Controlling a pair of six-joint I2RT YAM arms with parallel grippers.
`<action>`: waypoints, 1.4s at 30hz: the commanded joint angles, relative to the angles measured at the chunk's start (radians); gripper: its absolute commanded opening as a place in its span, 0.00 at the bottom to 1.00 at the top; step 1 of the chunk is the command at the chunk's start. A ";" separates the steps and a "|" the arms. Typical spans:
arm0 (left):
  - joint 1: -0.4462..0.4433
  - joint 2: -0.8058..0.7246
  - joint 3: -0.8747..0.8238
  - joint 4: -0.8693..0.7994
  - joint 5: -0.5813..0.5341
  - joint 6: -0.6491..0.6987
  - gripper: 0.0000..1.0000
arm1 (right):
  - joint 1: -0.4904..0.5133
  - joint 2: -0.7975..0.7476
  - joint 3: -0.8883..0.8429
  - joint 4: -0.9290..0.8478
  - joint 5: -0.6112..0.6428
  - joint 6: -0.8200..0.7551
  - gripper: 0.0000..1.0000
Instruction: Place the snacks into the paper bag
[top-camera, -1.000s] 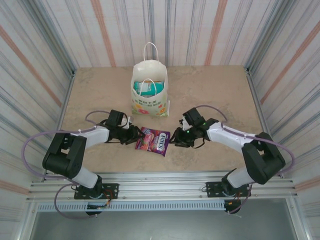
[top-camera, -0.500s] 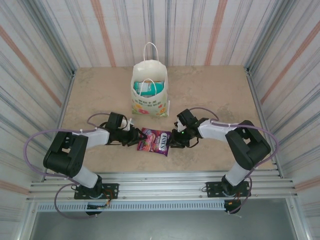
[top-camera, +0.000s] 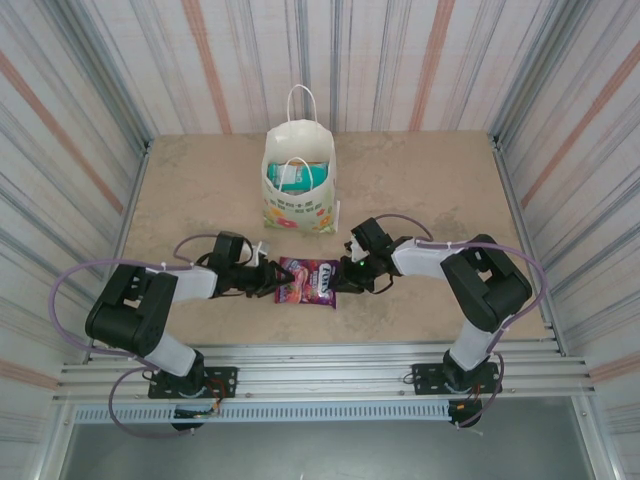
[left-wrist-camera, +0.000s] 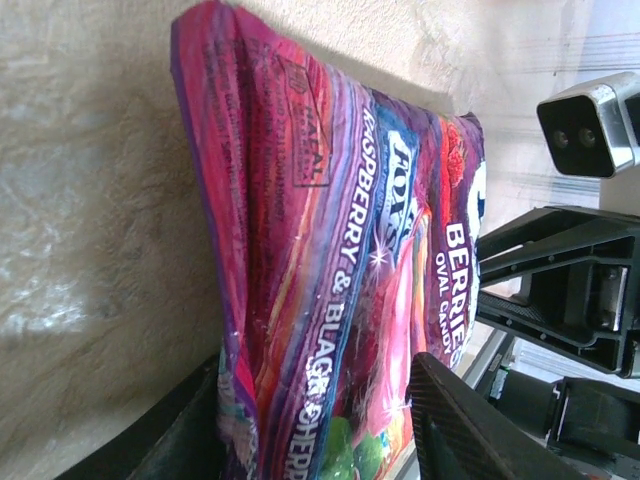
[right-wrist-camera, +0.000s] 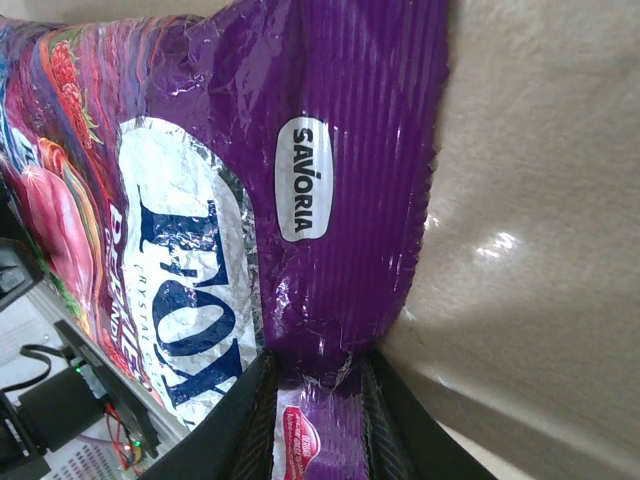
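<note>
A purple snack packet (top-camera: 308, 281) lies on the table between both grippers, bunched up along its length. My left gripper (top-camera: 272, 279) is closing around its left end. In the left wrist view the packet (left-wrist-camera: 330, 230) lies face up and fills the gap of the left gripper (left-wrist-camera: 320, 440), with both fingers against it. My right gripper (top-camera: 345, 277) pinches the right end. The right wrist view shows the right gripper (right-wrist-camera: 315, 420) shut on the packet's (right-wrist-camera: 330, 150) sealed edge. The white paper bag (top-camera: 298, 190) stands upright behind, with a teal snack (top-camera: 300, 176) inside.
Striped walls (top-camera: 90, 120) enclose the beige table (top-camera: 430, 190) on three sides. A metal rail (top-camera: 320, 365) runs along the near edge by the arm bases. The bag's handles (top-camera: 303, 100) stick up above its mouth.
My right gripper has slid left onto the packet's right edge and closed on it. The left gripper has narrowed on the left end, and the packet has bunched up shorter.
</note>
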 joint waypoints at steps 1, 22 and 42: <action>-0.011 0.011 -0.012 0.025 0.034 -0.021 0.49 | 0.010 0.031 0.011 0.032 -0.010 0.014 0.26; -0.038 -0.169 0.053 -0.100 -0.007 0.007 0.18 | -0.049 -0.122 -0.061 0.091 0.072 -0.029 0.37; -0.069 -0.459 0.205 -0.061 0.073 0.105 0.02 | -0.304 -0.600 -0.188 0.305 -0.221 -0.309 0.53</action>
